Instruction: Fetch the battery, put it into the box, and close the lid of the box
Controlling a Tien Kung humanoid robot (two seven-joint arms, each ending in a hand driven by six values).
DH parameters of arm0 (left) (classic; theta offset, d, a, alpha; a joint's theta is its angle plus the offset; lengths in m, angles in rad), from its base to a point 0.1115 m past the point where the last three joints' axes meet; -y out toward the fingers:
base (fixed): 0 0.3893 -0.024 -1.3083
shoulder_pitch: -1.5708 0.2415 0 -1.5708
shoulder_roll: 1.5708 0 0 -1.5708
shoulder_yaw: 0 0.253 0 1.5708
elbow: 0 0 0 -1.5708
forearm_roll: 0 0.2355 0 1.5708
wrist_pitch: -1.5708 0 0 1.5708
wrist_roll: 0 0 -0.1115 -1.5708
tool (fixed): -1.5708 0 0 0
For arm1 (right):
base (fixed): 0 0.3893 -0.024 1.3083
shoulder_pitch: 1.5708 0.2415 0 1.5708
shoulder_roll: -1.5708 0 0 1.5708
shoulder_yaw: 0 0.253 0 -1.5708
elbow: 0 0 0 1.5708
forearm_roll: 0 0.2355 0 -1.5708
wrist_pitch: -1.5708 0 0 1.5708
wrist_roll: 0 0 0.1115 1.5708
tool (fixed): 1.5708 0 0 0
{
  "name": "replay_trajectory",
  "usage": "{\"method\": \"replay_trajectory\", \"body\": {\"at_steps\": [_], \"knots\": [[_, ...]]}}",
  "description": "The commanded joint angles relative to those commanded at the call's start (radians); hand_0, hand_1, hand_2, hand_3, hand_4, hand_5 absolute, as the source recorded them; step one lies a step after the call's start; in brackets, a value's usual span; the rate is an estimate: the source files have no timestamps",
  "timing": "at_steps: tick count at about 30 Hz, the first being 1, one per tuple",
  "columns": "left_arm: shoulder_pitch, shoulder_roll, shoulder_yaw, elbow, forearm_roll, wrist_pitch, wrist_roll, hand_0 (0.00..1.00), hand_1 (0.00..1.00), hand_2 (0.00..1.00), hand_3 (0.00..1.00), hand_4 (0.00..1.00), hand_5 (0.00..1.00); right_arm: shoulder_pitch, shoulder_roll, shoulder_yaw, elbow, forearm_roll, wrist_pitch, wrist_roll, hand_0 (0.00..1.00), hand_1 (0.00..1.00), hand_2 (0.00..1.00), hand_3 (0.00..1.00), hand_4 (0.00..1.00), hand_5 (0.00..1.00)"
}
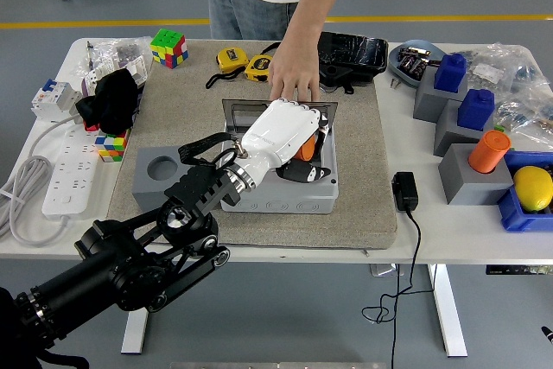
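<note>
White left hand [281,131] over grey box [276,198], fingers [304,170] curled around orange battery [303,148].

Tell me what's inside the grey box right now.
Inside the box, an orange battery shows under the left robot hand, which covers most of the interior. Whether the battery rests on the bottom is hidden.

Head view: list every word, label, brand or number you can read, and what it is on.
No text can be read.
Tape measures: label marks, too blurred.
Circuit breaker: print too small.
Grey box: embossed marks on the front wall, illegible.
Plastic bags: any print unreadable.
</note>
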Motion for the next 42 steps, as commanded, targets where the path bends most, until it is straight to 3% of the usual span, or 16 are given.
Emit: {"method": "replay_trajectory", "body": {"at_steps": [14,25,37,38,42], "knots": [[-0.015,-0.002,0.001,0.052,-0.017,0.0,-0.013,0.084,0.062,0.095,0.088,0.778,0.236,0.002,-0.007,-0.02,0.0,0.012,-0.001,-0.001,0.796,0.738,0.739,0.794,0.998,0.998],[-0.044,-0.002,0.006,0.131,-0.03,0.009,-0.035,0.085,0.062,0.096,0.09,0.775,0.248,0.002,-0.005,-0.036,0.001,0.024,-0.001,-0.001,0.796,0.738,0.739,0.794,0.998,0.998],[-0.041,-0.002,-0.006,0.136,-0.014,-0.001,-0.037,0.087,0.062,0.096,0.091,0.776,0.248,0.0,-0.004,-0.033,0.0,0.023,0.0,-0.001,0.796,0.738,0.739,0.794,0.998,0.998],[-0.041,-0.002,-0.007,0.137,-0.018,-0.003,-0.04,0.106,0.079,0.11,0.114,0.887,0.331,0.0,-0.004,-0.034,0.0,0.024,0.0,-0.001,0.796,0.738,0.739,0.794,0.998,0.998],[-0.04,-0.002,-0.014,0.141,-0.064,-0.02,-0.063,0.106,0.079,0.11,0.114,0.887,0.331,-0.001,-0.004,-0.03,-0.001,0.021,0.0,-0.002,0.796,0.738,0.739,0.794,0.998,0.998]]}}
